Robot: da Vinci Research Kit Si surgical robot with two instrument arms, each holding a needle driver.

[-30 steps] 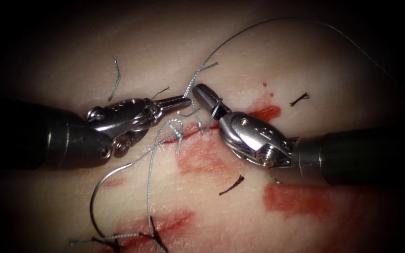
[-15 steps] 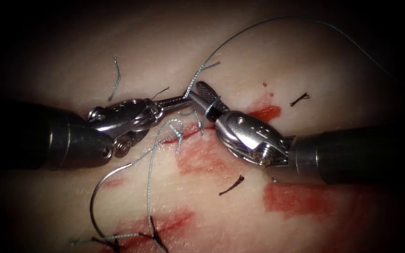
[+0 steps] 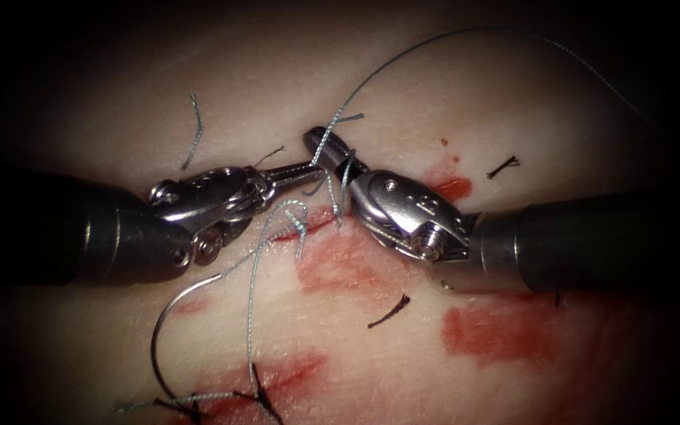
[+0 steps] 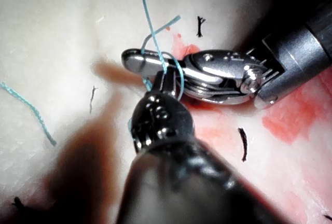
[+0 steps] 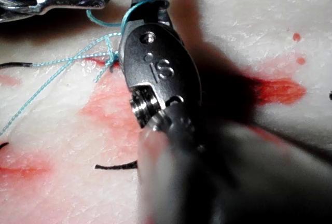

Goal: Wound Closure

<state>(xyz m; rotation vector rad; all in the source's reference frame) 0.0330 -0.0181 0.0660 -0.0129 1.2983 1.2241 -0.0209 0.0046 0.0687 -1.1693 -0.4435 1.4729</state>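
Steel curved needle (image 3: 157, 330) lies free on the pale pork tissue (image 3: 120, 94), below the left needle driver (image 3: 306, 167), whose jaws pinch the teal braided thread (image 3: 250, 291). Beside them, thread loops wrap the right needle driver (image 3: 318, 139); whether its jaws are parted I cannot tell.

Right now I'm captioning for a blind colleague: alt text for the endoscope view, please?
Two steel grippers meet tip to tip over pale tissue with red fluid: the left gripper grips thin teal thread, which loops around the right gripper. The curved steel needle lies free at lower left.
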